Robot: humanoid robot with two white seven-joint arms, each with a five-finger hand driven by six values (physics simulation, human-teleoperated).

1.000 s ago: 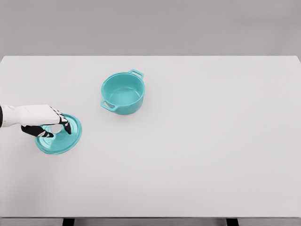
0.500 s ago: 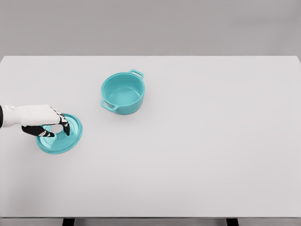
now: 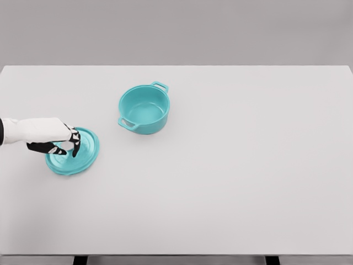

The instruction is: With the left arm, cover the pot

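- No lettering, label, brand, number or sign can be read anywhere in the head view.
- The teal pot (image 3: 144, 109) carries no mark on its wall, rim or handles.
- The teal lid (image 3: 73, 151), lying to the left of the pot and nearer the front edge, is plain too.
- The white table (image 3: 231, 165) under the pot bears no print.
- The left hand (image 3: 52, 136) at the lid, white with black fingers, shows no legible marking.
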